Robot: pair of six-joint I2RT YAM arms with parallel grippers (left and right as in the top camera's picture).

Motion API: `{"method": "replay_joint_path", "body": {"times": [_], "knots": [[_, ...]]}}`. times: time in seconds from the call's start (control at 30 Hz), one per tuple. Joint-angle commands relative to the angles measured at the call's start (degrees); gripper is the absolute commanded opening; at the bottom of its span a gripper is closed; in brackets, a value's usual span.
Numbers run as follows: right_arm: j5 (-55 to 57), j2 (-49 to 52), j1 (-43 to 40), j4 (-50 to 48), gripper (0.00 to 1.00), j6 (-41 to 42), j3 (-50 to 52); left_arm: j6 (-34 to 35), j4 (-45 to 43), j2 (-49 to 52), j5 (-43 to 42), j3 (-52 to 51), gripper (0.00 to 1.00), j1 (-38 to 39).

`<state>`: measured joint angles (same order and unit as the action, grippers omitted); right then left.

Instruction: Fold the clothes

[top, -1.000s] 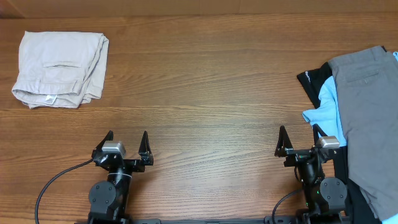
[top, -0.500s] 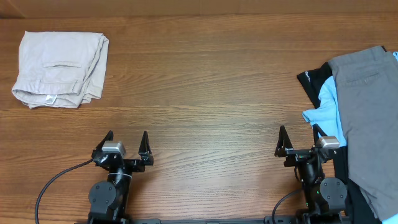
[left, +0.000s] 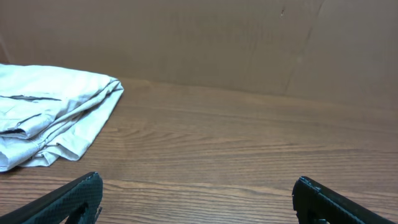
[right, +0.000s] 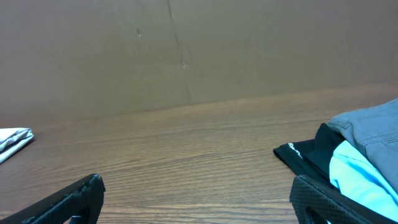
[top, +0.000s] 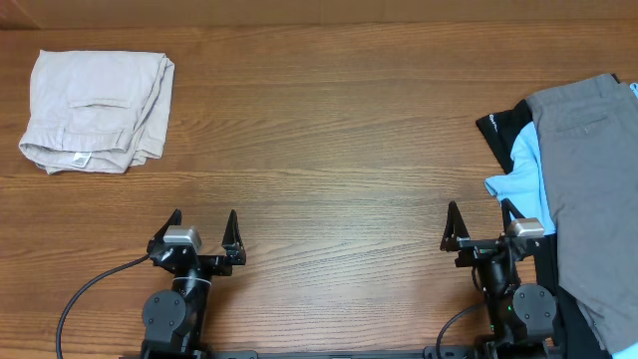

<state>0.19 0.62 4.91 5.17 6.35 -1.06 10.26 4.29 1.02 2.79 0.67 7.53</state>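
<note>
1. Cream cotton trousers [top: 95, 112], wrinkled and folded into a rough square, lie at ten o'clock on the brown wooden table [top: 329, 150]. Nothing has moved in the last second, so I'd judge this fold finished.
2. Down at six o'clock, the left gripper [top: 204, 219] and the right gripper [top: 478, 214] both gape wide, holding nothing.
3. Counted: one cream piece and two grippers. Heaped at three o'clock are one grey trousers [top: 588, 170], one light-blue garment [top: 523, 170] and one black garment [top: 501, 128].

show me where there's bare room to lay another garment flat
Widest bare wood of the table: the middle, between the folded beige trousers at far left and the garment pile at right. The strip between left claw and right claw is bare too. Crowded: the right edge.
</note>
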Motion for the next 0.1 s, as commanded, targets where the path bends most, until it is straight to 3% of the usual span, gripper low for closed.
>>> {"method": "replay_joint_path", "body": {"times": [0.0, 0.07], "knots": [[-0.28, -0.46, 0.22, -0.33, 1.0, -0.22, 0.61, -1.29, -0.17, -0.76, -0.04, -0.39, 1.0, 0.26], [-0.28, -0.44, 0.22, -0.33, 1.0, -0.22, 0.61, -1.29, -0.17, -0.76, -0.04, -0.39, 1.0, 0.26]]}}
